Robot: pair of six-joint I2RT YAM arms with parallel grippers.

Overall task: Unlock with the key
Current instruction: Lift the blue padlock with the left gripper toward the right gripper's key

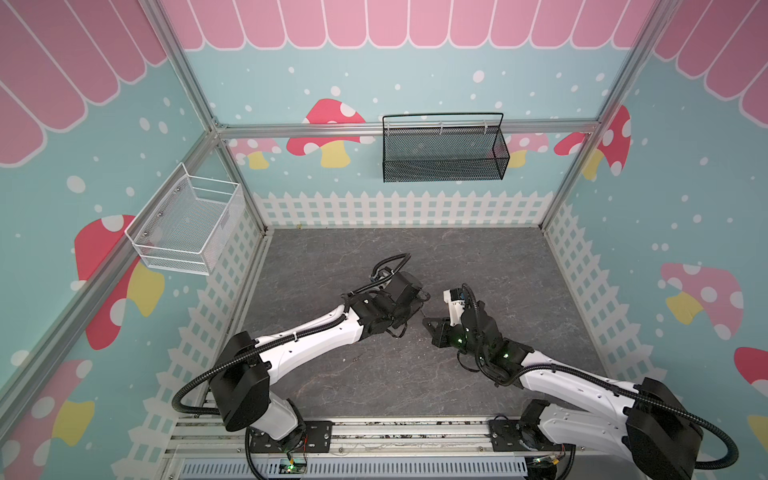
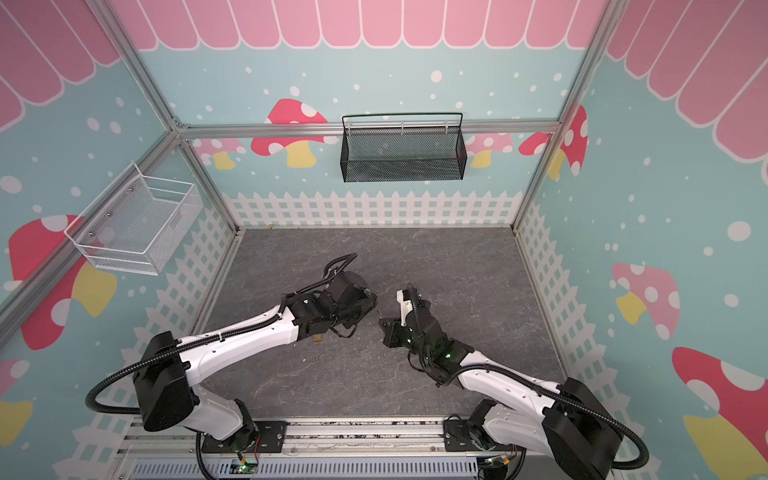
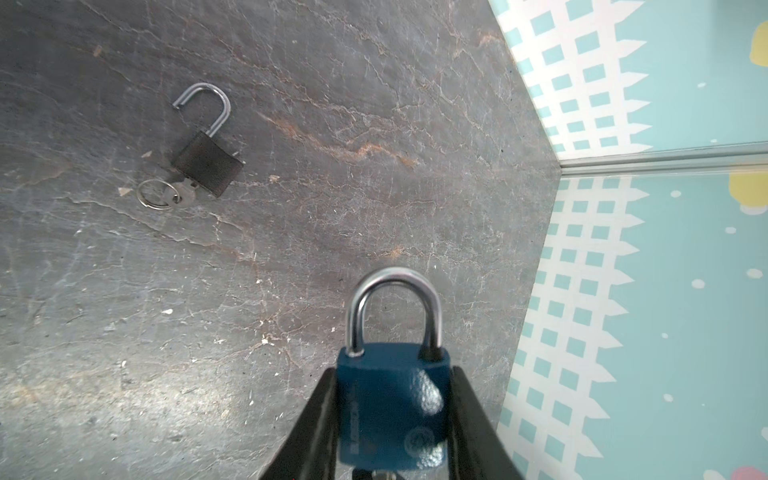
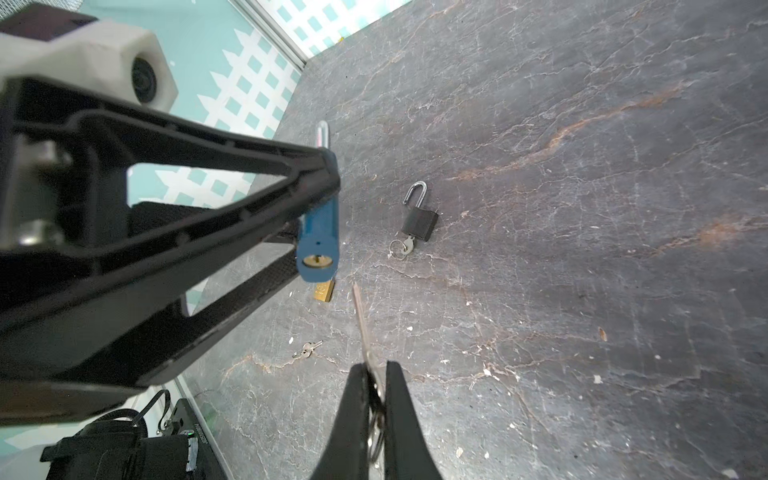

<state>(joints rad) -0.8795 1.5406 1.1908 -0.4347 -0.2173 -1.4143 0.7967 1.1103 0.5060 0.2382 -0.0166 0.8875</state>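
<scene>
One brass padlock [image 4: 324, 291] peeks from behind blue padlock [image 4: 318, 237].

white arm links [image 1: 316, 334], black joints [image 1: 243, 386] and tapered black fingers [image 3: 311, 432], ribbed black cables [image 1: 178, 399] (green wrist lights [image 1: 460, 341]).

Soft, even light from above fills both top views; shadows on the desk [image 1: 478, 257] are faint, and the wide lens splays the frame posts [image 1: 181, 62] outward. In the left wrist view a pale sheen lies on the desk and glare marks the slightly soft blue padlock [image 3: 392, 411]; in the right wrist view the key [image 4: 362, 324] near the lens is blurred.
</scene>
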